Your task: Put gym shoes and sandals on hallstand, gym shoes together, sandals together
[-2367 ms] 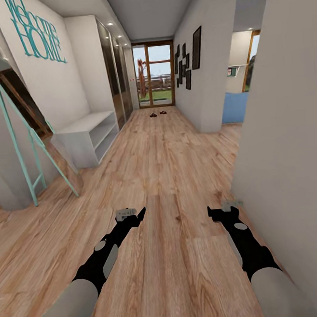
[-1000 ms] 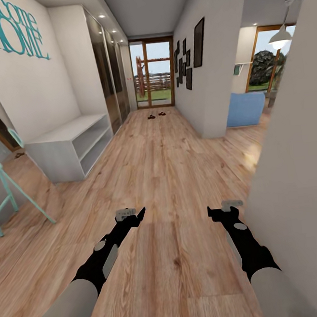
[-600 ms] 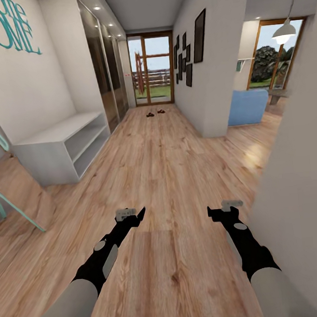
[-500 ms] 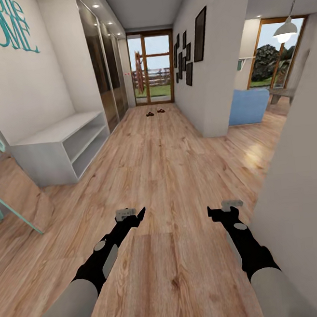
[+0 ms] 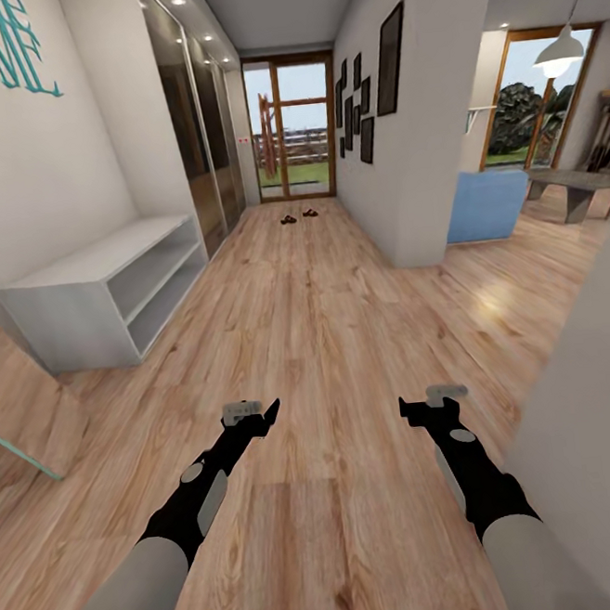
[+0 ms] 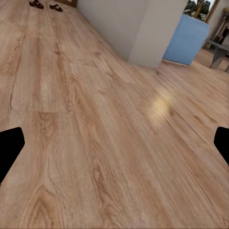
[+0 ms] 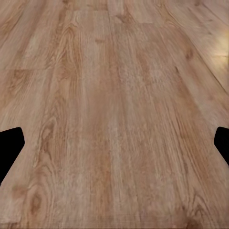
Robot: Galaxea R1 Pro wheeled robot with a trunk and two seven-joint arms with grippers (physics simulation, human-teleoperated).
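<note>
Two small dark brown sandals [image 5: 288,220] [image 5: 309,213] lie side by side on the wood corridor floor [image 5: 318,341], far ahead by the glass door. The left wrist view catches the same sandals [image 6: 36,4] [image 6: 56,7] in the distance. My left gripper [image 5: 267,411] and right gripper [image 5: 410,410] hang low over bare planks, far short of the sandals. Both are open with nothing between them, the black fingertips [image 6: 9,148] [image 7: 9,145] wide apart. The gym shoes are out of view.
The hallstand, a plain low white shelf unit [image 5: 108,291], stands against the left wall, with a teal-framed mirror [image 5: 14,426] nearer. A grey wall [image 5: 597,426] is close on my right. A wall corner [image 5: 416,201] and a blue sofa [image 5: 486,203] lie ahead on the right.
The whole view has advanced down the corridor: the shelf unit and mirror have slid left and nearer, and the room on the right has opened up. Both arms hold the same pose.
</note>
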